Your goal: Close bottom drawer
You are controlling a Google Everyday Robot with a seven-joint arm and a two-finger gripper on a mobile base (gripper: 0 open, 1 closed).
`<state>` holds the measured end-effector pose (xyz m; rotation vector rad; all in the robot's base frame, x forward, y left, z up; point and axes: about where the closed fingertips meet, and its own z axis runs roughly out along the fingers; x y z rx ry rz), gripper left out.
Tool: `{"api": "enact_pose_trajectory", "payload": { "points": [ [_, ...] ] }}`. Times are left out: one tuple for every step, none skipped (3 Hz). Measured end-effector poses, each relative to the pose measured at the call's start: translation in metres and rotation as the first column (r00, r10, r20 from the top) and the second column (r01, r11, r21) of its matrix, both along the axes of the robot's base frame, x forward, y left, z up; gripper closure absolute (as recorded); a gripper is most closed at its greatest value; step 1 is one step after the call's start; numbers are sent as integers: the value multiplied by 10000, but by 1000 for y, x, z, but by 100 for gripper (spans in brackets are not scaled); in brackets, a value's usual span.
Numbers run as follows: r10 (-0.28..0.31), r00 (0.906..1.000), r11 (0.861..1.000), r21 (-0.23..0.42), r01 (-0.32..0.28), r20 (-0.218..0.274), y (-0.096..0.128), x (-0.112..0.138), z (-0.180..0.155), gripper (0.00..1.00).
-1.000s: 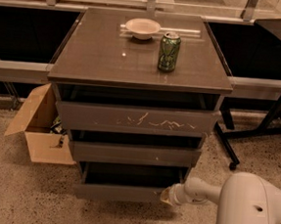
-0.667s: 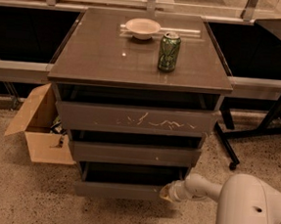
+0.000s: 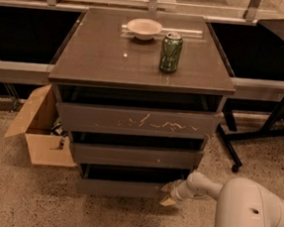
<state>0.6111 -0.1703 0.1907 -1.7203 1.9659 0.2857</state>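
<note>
The closing push is under way: the bottom drawer [image 3: 125,187], at 6 o'clock on the cabinet [image 3: 102,57], stands out only a little, a dark gap showing above its front. The gripper [image 3: 168,194] sits at the drawer front's 3 o'clock end, jaws parted and holding nothing, the upper finger against the panel. Next comes a steady straight push toward 12 o'clock until the front lines up with the drawer above. Against a second ago the tray shows less depth — it has gone partway in.
</note>
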Motion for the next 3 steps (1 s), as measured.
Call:
{"api": "enact_pose_trajectory", "payload": {
  "points": [
    [17,10000,10000,65,-17,-52,0,0,-2,0],
    [-18,10000,10000,92,18,33,-4,-11,2,0],
    [1,9999,9999,124,-2,110,-8,-35,10,0]
  ]
}}
